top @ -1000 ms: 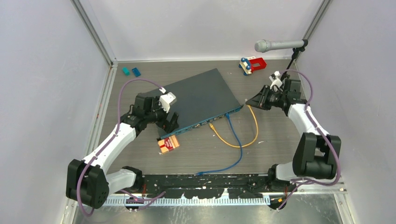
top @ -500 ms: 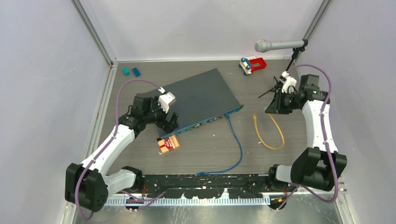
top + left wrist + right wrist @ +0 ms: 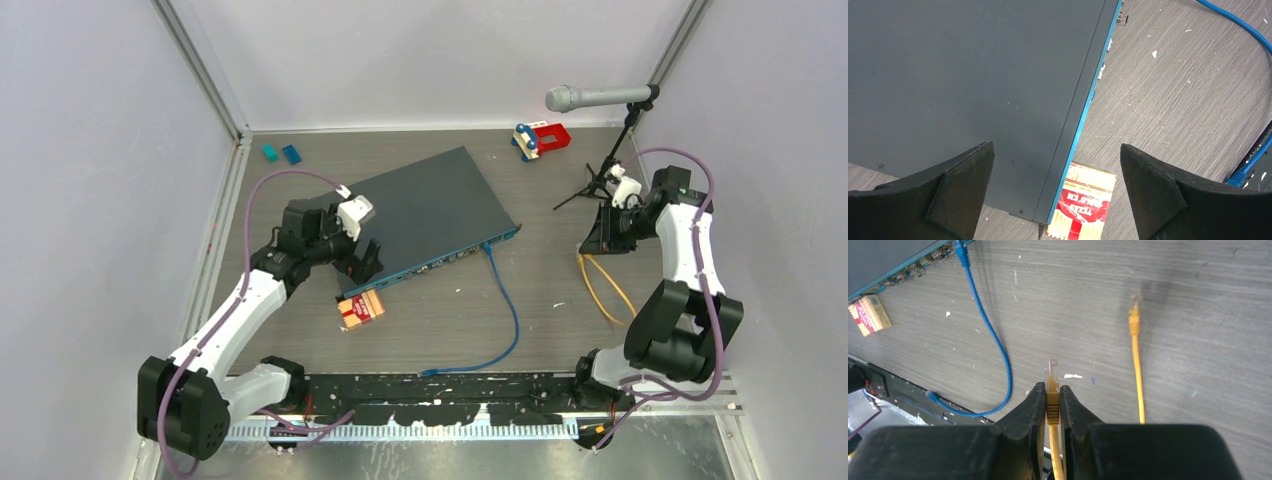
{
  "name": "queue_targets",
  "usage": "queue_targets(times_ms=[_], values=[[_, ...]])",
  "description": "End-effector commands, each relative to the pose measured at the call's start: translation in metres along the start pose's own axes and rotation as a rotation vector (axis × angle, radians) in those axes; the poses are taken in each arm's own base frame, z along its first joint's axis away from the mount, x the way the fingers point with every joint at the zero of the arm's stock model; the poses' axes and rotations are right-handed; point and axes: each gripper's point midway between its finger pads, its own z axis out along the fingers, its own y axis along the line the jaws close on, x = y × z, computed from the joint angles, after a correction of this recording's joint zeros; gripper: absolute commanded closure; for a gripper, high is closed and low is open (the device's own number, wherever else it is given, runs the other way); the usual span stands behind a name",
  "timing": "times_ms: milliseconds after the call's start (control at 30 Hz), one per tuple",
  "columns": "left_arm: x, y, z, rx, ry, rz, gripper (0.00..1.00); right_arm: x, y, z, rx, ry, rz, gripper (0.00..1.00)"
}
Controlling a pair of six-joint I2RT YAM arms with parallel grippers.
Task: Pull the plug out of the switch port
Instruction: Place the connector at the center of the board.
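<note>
Holding the yellow plug point(image 3: 1052, 372) clear of the switch point(image 3: 430, 210): right tool point(image 3: 1053, 390) pinches it just behind the tip, over bare desk point(image 3: 420, 330). The yellow cable point(image 3: 1137, 370) has its other end lying loose nearby. Switch lies well apart to the left, long axis running near-left to far-right, port edge facing the near-right. Left tool point(image 3: 1054, 150) is spread wide, straddling the switch's near-left corner and gripping nothing. Blue cable point(image 3: 508, 300) still seated at the port row's right end. Judgement: open desk between right tool and ports; microphone stand point(image 3: 622, 135) close behind the right arm limits retreat
</note>
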Motion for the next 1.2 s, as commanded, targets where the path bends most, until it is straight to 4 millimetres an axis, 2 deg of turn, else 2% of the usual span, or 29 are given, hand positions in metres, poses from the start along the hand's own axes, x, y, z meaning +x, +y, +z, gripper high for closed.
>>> queue_targets(times_ms=[0, 133, 267, 400, 500, 733, 933, 1067, 1167], values=[[-0.025, -0.003, -0.006, 0.004, -0.089, 0.042, 0.0, -0.025, -0.016, 0.016, 0.0, -0.058, -0.019, 0.98], [-0.025, -0.003, -0.008, -0.003, -0.097, 0.047, 0.0, -0.041, -0.023, 0.022, 0.013, -0.113, 0.009, 0.93], [-0.024, -0.003, -0.009, -0.011, -0.104, 0.058, 0.0, -0.048, -0.032, 0.023, 0.067, -0.16, 0.013, 0.86], [-0.025, -0.002, -0.009, -0.012, -0.107, 0.061, 0.0, -0.048, -0.047, 0.019, 0.153, -0.163, -0.013, 0.74], [-0.025, -0.002, -0.009, -0.011, -0.105, 0.06, 0.0, -0.049, -0.051, 0.013, 0.197, -0.169, -0.033, 0.61], [-0.024, -0.002, -0.008, -0.011, -0.105, 0.063, 0.0, -0.053, -0.069, -0.007, 0.332, -0.173, -0.13, 0.49], [-0.023, -0.002, -0.008, -0.013, -0.104, 0.07, 0.0, -0.044, -0.084, -0.009, 0.404, -0.131, -0.203, 0.39], [-0.022, 0.0, -0.008, -0.021, -0.105, 0.075, 0.0, -0.035, -0.071, -0.009, 0.362, -0.157, -0.263, 0.35], [-0.021, 0.005, -0.008, -0.046, -0.102, 0.076, 0.0, -0.023, -0.043, -0.007, 0.245, -0.187, -0.289, 0.34]])
